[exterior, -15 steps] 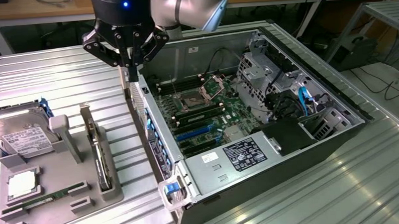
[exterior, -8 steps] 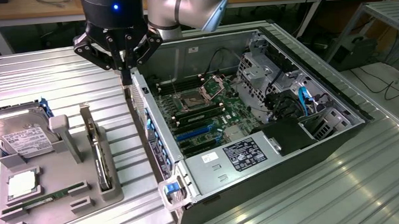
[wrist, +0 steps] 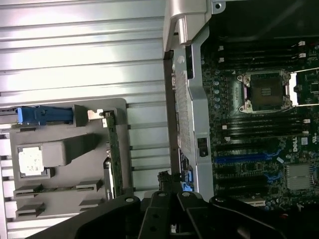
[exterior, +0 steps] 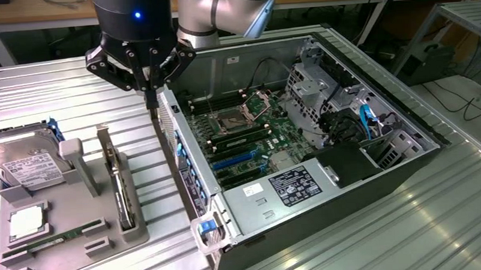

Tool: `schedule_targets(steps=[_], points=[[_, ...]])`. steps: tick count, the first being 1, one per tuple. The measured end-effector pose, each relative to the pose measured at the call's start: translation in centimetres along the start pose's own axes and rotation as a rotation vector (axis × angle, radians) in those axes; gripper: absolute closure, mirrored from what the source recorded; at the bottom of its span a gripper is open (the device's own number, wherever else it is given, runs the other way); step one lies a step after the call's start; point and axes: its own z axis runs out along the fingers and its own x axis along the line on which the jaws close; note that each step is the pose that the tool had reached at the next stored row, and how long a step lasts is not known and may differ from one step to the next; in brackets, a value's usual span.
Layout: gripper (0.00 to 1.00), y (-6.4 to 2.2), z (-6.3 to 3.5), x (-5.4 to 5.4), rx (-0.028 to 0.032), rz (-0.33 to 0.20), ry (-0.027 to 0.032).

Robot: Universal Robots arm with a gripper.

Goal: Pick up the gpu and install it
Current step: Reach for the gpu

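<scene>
The gpu (exterior: pixel 120 184) is a thin dark card standing on edge in a slot of the grey holder (exterior: pixel 136 232), on the exterior view's left. In the wrist view the gpu (wrist: pixel 112 154) runs along the holder's edge nearest the case. My gripper (exterior: pixel 151 105) hangs over the metal table between the holder and the open computer case (exterior: pixel 186 167), close to the case's side wall and well above the card. Its fingers are shut together with nothing between them. The gripper's black body (wrist: pixel 172 219) shows in the wrist view.
The holder also carries a silver hard drive (exterior: pixel 30 166), a square processor (exterior: pixel 25 222) and a green memory stick (exterior: pixel 56 242). Inside the case lie the motherboard with blue slots (exterior: pixel 229 162), a power supply (exterior: pixel 294 184) and drive cages (exterior: pixel 327 90). Ribbed metal table (exterior: pixel 388 226) surrounds everything.
</scene>
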Motion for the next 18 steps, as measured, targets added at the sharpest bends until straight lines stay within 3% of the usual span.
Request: schedule_targets(steps=[7, 12, 16, 18], points=[[0.89, -0.27, 0.08, 0.4, -0.0008, -0.035, 0.0018], [0.89, -0.35, 0.24, 0.5, -0.0023, -0.103, 0.005], [0.89, -0.62, 0.4, 1.0, -0.0025, -0.111, 0.0056], [0.89, -0.68, 0.52, 1.1, -0.0005, -0.11, 0.0091]])
